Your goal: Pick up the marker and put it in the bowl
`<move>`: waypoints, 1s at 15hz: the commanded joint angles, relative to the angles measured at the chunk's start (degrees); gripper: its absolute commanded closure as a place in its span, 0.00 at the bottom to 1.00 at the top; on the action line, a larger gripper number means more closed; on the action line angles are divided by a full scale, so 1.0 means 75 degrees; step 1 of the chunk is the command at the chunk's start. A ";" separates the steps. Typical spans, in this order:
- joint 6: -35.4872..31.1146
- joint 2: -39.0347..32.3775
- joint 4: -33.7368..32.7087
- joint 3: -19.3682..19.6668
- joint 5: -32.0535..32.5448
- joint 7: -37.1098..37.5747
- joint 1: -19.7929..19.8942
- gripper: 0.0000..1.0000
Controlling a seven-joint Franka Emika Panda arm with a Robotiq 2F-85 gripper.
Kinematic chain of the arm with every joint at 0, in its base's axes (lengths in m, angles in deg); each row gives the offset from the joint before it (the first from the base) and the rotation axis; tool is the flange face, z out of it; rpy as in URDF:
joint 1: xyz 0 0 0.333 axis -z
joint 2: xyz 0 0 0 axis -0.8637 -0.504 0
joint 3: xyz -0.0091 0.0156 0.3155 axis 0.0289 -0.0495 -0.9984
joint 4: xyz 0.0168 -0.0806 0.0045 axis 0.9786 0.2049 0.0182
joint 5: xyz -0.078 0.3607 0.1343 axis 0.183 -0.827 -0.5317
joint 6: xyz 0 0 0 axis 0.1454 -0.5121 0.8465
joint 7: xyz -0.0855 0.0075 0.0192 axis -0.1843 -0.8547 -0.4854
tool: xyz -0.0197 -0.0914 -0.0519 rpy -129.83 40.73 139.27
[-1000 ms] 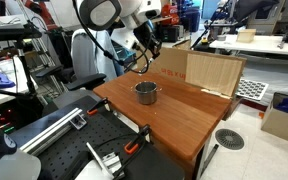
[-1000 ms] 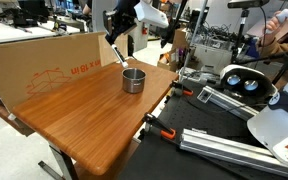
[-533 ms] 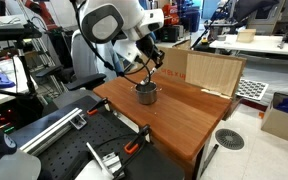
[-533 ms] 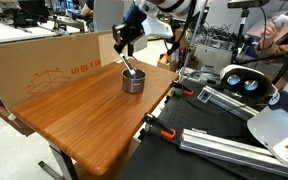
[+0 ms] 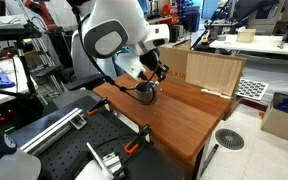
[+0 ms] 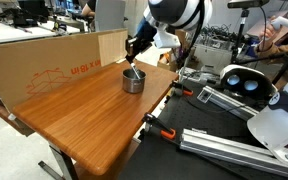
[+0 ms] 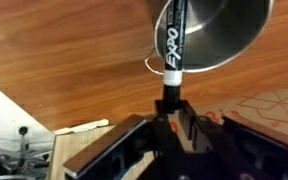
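Observation:
The marker point(image 7: 173, 45) is black with a white label and a whitish band near its base. My gripper point(image 7: 171, 108) is shut on its upper end. The marker points away from the gripper, and its far end lies over the mouth of the bowl point(image 7: 229, 35), a shiny steel pot. In both exterior views the gripper point(image 5: 152, 72) point(image 6: 134, 55) hangs just above the bowl point(image 5: 146, 93) point(image 6: 133, 81) on the wooden table, with the marker point(image 6: 131, 68) reaching down towards the rim.
The bowl stands near the far side of the wooden table point(image 6: 84, 115). A cardboard sheet point(image 6: 44, 65) stands along the table's back edge. Clamps and metal rails point(image 6: 214, 140) lie beside the table. The cardboard sheet point(image 5: 209, 70) stands upright on the table.
The arm has swung down and over, bringing the gripper and marker from above and beside the bowl to just over its mouth.

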 commanded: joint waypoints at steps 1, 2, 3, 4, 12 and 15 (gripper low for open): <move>-0.0268 -0.0075 0.0106 -0.0073 0.0163 -0.0037 0.0157 0.49; -0.0275 -0.0102 0.0104 -0.0129 0.0210 -0.0007 0.0235 0.42; -0.0275 -0.0087 0.0117 -0.0129 0.0194 0.0003 0.0232 0.34; -0.0244 -0.0094 0.0108 -0.0144 0.0205 0.0020 0.0270 0.28; 0.0193 0.0211 0.0083 -0.0158 -0.0047 0.0262 0.0266 0.00; 0.0937 0.0586 -0.0043 -0.0511 -0.0033 0.0732 0.0505 0.00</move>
